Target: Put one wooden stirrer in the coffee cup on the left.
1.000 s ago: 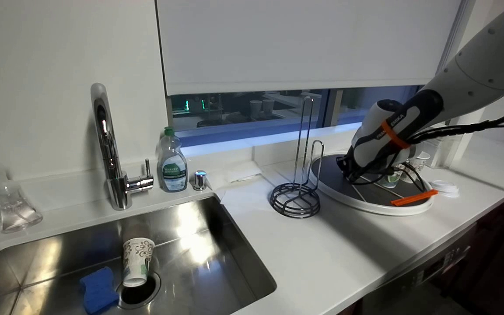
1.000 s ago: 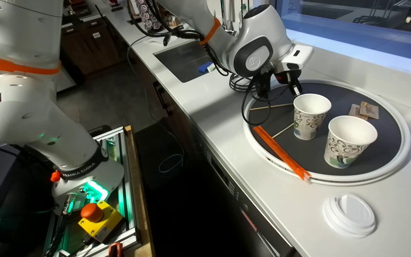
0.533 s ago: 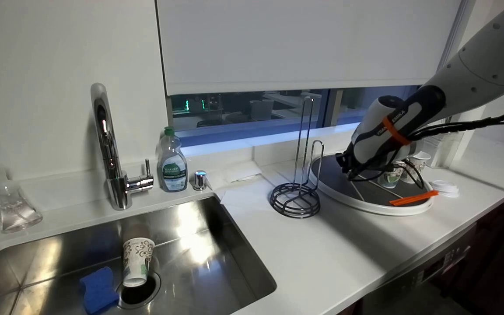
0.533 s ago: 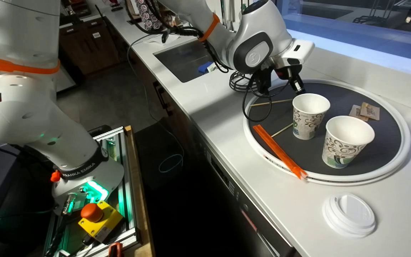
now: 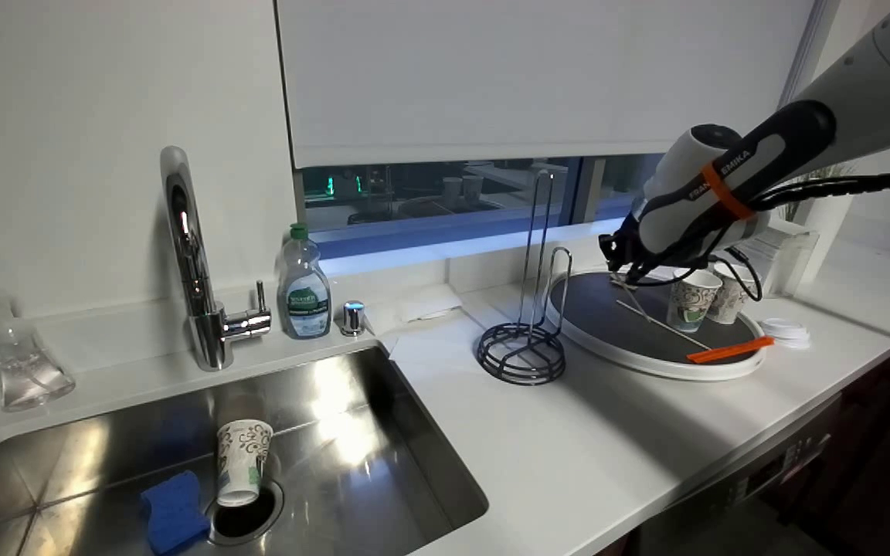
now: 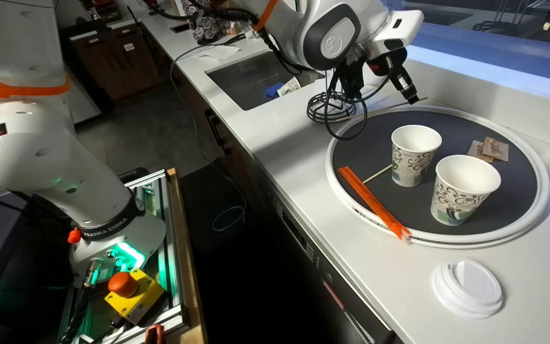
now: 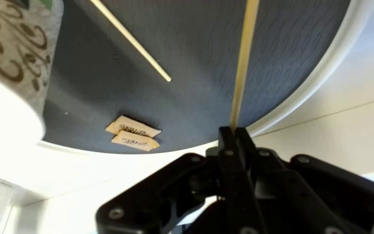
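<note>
Two upright cups [image 6: 416, 156] on tray [image 6: 457, 137]

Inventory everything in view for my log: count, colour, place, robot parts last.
window: 1, dark, above counter
blind: 1, white, over window
counter: 1, white, around sink
sink: 1, grey, in counter
tray: 1, dark grey, on counter
cups: 2, patterned white, upright on tray
sink cup: 1, patterned white, lying in sink
loose stirrer: 1, tan, on tray
held stirrer: 1, tan, in gripper
strip: 1, orange, at tray edge
packets: 2, brown, on tray
lids: count unclear, white, stacked on counter
holder: 1, black, on counter
sponge: 1, blue, in sink
bottles: 2, clear, behind sink
knob: 1, chrome, behind sink
faucet: 1, chrome, behind sink
stop button: 1, red, on yellow box
arm: 1, white, over counter
gripper: 1, black, near tray edge
</note>
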`<state>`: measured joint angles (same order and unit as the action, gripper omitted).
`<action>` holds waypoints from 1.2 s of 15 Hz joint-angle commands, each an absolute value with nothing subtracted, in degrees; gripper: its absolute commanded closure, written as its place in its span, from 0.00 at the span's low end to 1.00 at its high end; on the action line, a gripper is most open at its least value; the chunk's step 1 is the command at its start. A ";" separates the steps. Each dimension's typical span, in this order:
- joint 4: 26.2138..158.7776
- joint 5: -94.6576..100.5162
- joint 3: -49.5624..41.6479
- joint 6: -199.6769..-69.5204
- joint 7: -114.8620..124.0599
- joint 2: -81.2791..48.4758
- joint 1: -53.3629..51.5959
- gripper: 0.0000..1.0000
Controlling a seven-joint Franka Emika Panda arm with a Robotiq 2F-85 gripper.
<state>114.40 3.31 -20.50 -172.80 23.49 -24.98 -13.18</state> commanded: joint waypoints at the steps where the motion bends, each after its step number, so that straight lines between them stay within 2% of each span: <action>1: 118.09 9.15 -30.63 -171.65 27.72 -20.11 -20.78 0.99; 5: 118.01 15.93 -47.42 -172.45 37.39 -20.34 -32.66 0.99; 10: 118.75 20.10 -63.76 -173.08 45.34 -22.52 -45.99 0.99; 18: 121.52 22.14 -71.98 -179.81 43.50 -26.47 -52.68 0.99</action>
